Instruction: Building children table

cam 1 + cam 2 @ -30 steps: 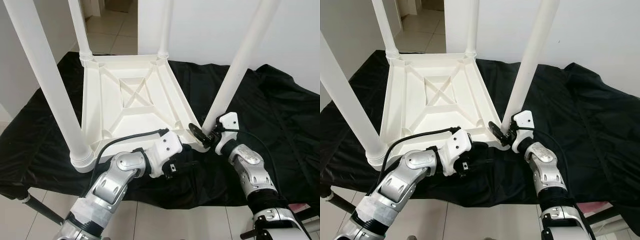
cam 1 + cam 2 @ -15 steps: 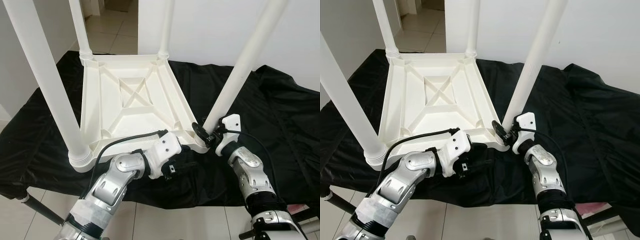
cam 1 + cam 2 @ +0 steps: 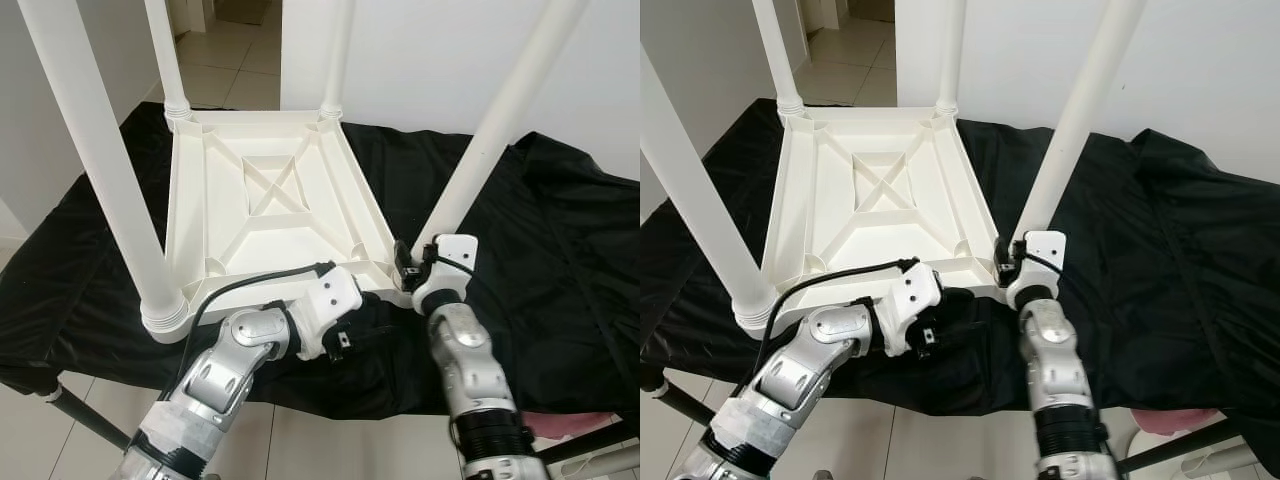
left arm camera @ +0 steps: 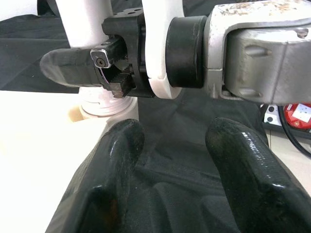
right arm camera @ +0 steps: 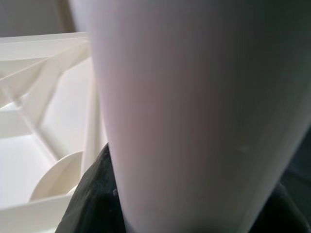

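A white plastic children's table [image 3: 265, 205] lies upside down on a black cloth [image 3: 560, 250] that covers a work surface, its ribbed underside facing up and four white legs rising from its corners. The near right leg [image 3: 490, 130] leans up and to the right from its corner socket [image 3: 400, 290]; the near left leg [image 3: 105, 170] stands in a ringed collar at the near left corner, and the two far legs rise at the far edge of the table. The right gripper [image 3: 410, 265] is at the base of the near right leg, its black fingers closed around the leg just above the socket; the right wrist view shows the leg very close between the fingers, with the table's ribs beside it. The left gripper [image 4: 172, 160] hovers low over the black cloth just in front of the table's near edge, close beside the right gripper, its two fingers [image 4: 114, 160] spread apart and holding nothing. Tiled floor [image 3: 225, 70] shows beyond the table through a doorway, and a white wall [image 3: 420, 60] stands behind.
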You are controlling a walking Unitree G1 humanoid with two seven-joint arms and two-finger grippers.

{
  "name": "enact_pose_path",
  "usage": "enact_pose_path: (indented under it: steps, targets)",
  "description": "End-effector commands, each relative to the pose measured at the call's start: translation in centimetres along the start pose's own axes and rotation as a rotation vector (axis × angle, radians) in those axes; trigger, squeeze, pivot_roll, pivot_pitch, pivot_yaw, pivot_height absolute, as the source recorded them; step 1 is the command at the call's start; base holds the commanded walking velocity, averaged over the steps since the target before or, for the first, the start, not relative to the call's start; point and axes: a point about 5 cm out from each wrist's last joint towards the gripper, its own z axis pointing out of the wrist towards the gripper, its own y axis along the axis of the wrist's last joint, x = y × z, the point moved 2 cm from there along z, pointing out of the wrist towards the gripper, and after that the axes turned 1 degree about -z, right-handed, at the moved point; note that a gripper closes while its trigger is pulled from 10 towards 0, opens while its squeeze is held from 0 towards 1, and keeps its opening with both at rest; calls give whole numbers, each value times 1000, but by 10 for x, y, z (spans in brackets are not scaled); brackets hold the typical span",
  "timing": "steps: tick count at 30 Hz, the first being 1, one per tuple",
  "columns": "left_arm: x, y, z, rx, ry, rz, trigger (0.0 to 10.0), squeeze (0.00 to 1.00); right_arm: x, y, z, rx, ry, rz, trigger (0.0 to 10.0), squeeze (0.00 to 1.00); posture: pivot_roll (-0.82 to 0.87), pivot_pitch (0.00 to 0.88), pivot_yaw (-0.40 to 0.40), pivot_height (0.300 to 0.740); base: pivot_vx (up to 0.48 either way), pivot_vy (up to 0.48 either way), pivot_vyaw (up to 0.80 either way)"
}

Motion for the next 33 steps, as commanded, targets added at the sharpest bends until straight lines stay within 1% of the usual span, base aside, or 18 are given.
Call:
enact_pose_path:
  steps: [1, 2, 3, 7, 12, 15, 16, 17, 18, 21, 24, 26, 27, 28, 30, 33]
  targets:
    - [0, -2, 2, 8, 40, 1, 10000, 0, -12, -13, -6, 61, -113, 13, 10000, 0, -12, 0, -71, 740, 0, 0, 0]
    - [0, -2, 2, 8, 39, 1, 10000, 0, -10, -14, -7, 64, -148, 21, 10000, 0, -12, 0, -71, 740, 0, 0, 0]
    - [-1, -2, 2, 9, 38, 1, 10000, 0, -1, -14, -10, 75, -210, 36, 10000, 0, -10, 0, -73, 740, 0, 0, 0]
    - [-1, -2, 3, 9, 38, 1, 10000, 0, 4, -11, -10, 78, -214, 47, 10000, 0, -10, 0, -75, 740, 0, 0, 0]
    - [0, -2, 3, 10, 43, 4, 10000, 0, 3, -10, -9, 80, -205, 16, 10000, 0, -4, 0, -81, 740, 0, 0, 0]
    - [0, -2, 2, 10, 46, 3, 10000, 0, 5, -10, -11, 83, -206, 11, 10000, 0, -3, 0, -82, 740, 0, 0, 0]
    - [0, -2, 2, 10, 46, 3, 10000, 0, 7, -10, -11, 79, -193, 22, 10000, 0, -3, 0, -83, 740, 0, 0, 0]
    - [0, -2, 2, 9, 45, 3, 10000, 0, 8, -9, -11, 72, -183, 30, 10000, 196, -3, 0, -82, 740, 0, 0, 0]
    - [-1, -2, 2, 9, 45, 2, 10000, 0, 8, -8, -11, 67, -179, 34, 10000, 1000, -3, 0, -82, 740, 0, 0, 0]
    - [-1, -2, 2, 9, 45, 2, 10000, 0, 10, -7, -11, 58, -145, 38, 10000, 1000, -4, 0, -82, 740, 0, 0, 0]
    - [0, -1, 4, 6, 46, 5, 10000, 0, 14, -2, -12, 24, -39, 84, 10000, 1000, -5, 0, -81, 740, 0, 0, 0]
    - [1, -1, 4, 5, 46, 5, 10000, 0, 14, -1, -12, 20, -21, 90, 10000, 1000, -5, 0, -81, 740, 0, 0, 0]
    - [1, -1, 4, 5, 46, 5, 10000, 0, 14, -1, -12, 20, -21, 90, 10000, 1000, -5, 0, -81, 740, 0, 0, 0]
    - [1, -1, 4, 5, 47, 6, 10000, 0, 13, 0, -11, 13, -11, 71, 10000, 1000, -6, 0, -81, 740, 0, 0, 0]
    - [1, -1, 4, 6, 46, 6, 10000, 0, 12, -1, -10, 16, 10, 71, 10000, 1000, -7, 0, -79, 740, 0, 0, 0]
    - [1, -1, 3, 7, 44, 7, 10000, 0, 8, -1, -10, 9, 36, 51, 10000, 1000, -9, 0, -77, 740, 0, 0, 0]
